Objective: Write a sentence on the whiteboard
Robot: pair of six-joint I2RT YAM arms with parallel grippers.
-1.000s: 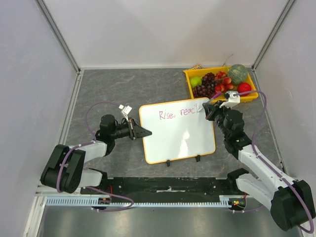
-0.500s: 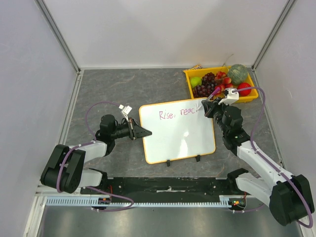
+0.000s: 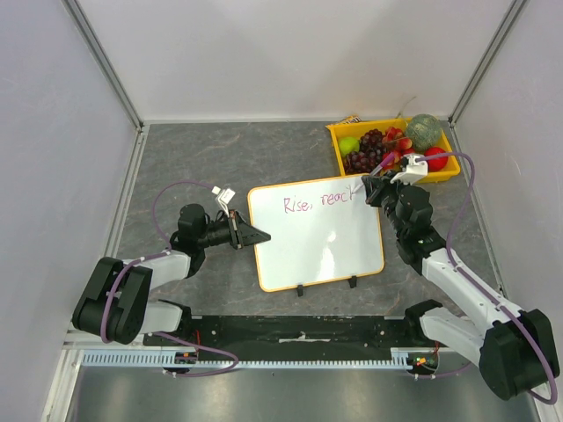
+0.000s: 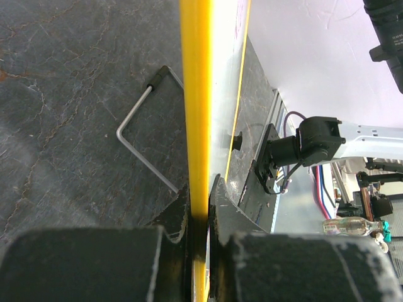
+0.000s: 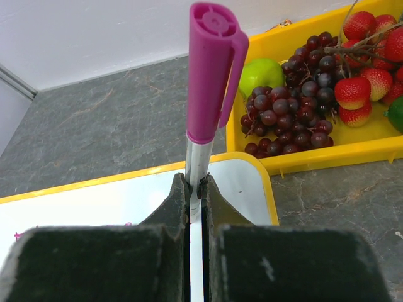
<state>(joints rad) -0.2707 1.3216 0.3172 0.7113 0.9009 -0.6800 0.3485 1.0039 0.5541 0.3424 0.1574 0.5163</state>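
Just beyond whiteboard corner, yellow tray holding grapes, strawberries, green apple

The right gripper covers the end of the sentence. From above I can read "Rise, reac", but the last bit is too hidden to tell. The marker has its tip sticking out past the fingers, but I cannot see if it touches the whiteboard. From the left wrist the board shows only its thin yellow edge and a strip of its white face, cut off at top and bottom, and no words can be read. From the right wrist the fruit tray runs off the right side.
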